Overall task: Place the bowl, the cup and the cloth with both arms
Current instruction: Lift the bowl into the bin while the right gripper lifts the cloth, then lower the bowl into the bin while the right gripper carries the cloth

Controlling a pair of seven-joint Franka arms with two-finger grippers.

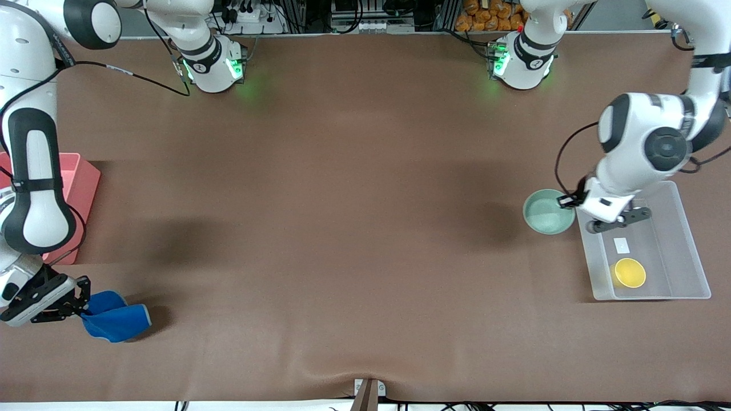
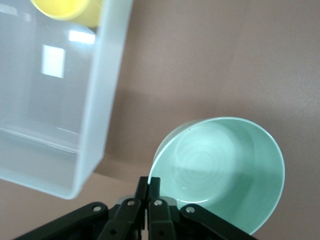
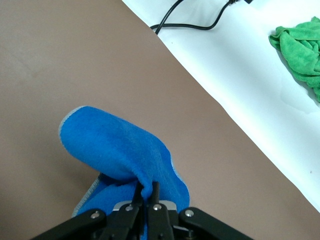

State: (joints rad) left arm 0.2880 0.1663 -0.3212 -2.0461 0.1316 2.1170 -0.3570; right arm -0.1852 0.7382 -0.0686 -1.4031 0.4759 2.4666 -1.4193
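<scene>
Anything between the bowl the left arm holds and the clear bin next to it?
Nothing visible. The left gripper pinches the bowl by its rim, right beside the clear bin. Only the bin's wall lies between; inside, the cup sits at the end nearer the front camera.

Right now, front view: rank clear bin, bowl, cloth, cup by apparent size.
1. Clear bin, by far the largest.
2. Cloth, bunched in the right gripper.
3. Bowl, pinched at its rim by the left gripper; close to the cloth, so that order is unsure.
4. Cup, inside the bin.

The front camera looks down from high across the table (image 1: 354, 228), facing both bases. Each wrist camera peers close past its own fingers: the left shares the bowl (image 1: 548, 212) (image 2: 225, 170), the right the cloth (image 1: 117, 319) (image 3: 125, 155)
</scene>
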